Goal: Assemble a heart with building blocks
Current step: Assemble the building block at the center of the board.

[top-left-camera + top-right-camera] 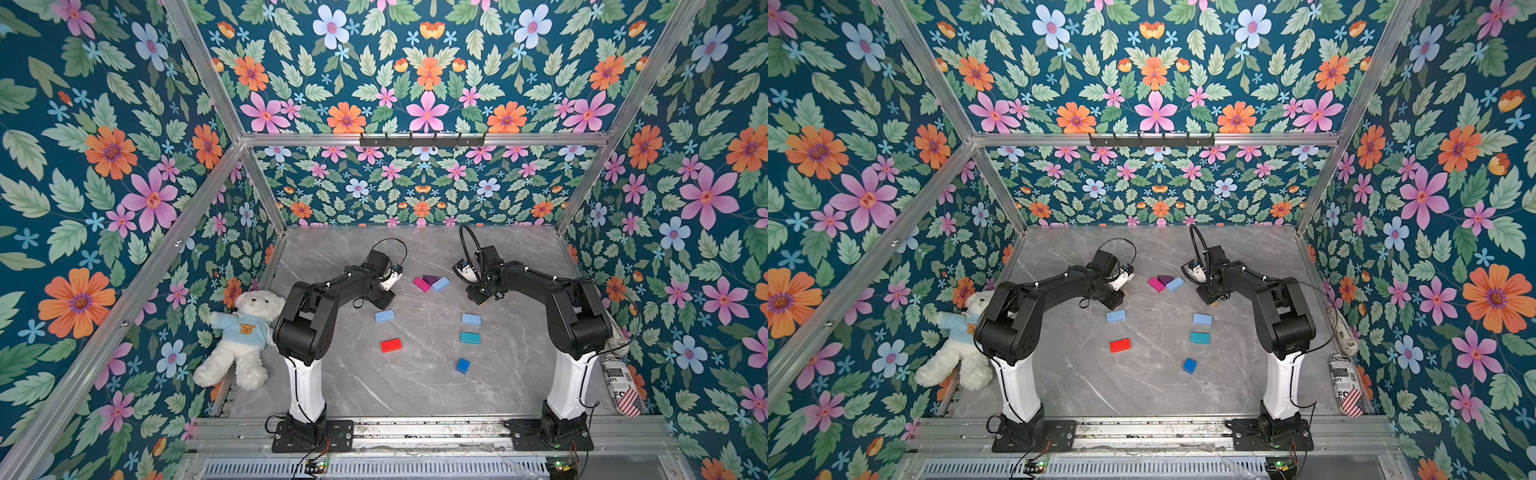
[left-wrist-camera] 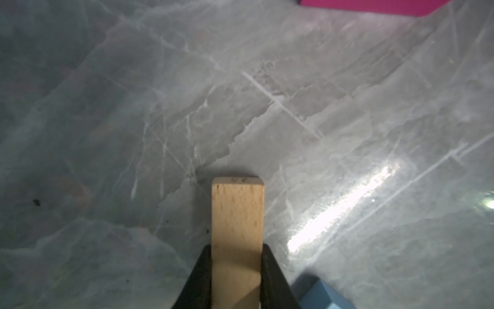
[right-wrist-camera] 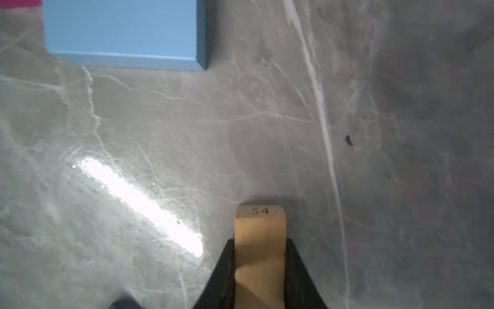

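Plain tan block [image 2: 238,214] seen clamped in left pincer [image 2: 236,248], numbered tan block [image 3: 260,224] gripped by right pincer [image 3: 260,243], both pincers barely made out mid-frame in both top views

1. Left arm [image 1: 332,286] reaches forward and inward, elbow bent, wrist angled down; its jaws clamp the sides of a tan block [image 2: 236,214].
2. Right arm [image 1: 536,278] mirrors it, jaws pinching a second tan block [image 3: 259,232].

Both top views look steeply down from high over the near edge toward the far wall [image 1: 415,187], sharing the whole table [image 1: 415,395]; each wrist camera rides close above it, facing down, both catching the magenta brick [image 2: 374,6] [image 3: 18,2].
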{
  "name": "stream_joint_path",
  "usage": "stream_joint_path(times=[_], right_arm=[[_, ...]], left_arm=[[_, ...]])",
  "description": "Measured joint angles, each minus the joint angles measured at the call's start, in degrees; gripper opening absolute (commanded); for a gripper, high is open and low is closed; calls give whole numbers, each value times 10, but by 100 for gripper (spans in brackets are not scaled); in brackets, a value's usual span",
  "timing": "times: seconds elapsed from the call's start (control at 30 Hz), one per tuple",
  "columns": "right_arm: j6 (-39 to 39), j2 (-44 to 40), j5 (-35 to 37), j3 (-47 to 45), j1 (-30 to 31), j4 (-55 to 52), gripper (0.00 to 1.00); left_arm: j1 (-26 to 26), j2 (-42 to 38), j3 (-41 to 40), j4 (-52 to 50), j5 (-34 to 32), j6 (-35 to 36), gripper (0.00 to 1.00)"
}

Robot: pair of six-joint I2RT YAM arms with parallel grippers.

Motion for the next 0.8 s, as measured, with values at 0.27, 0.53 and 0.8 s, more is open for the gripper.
stream_joint_path(times=[0.27,0.53,0.8], right_arm=[[11,8,21,12,14,-2,50],[27,-9,28,-7,14,29,73],[32,-23,20,-24,9,35,72]], left_arm=[[-39,11,8,8,-2,-15,28],[-53,19,23,5,-3,-24,29],[-55,26,36,-9,-5,-24,36]])
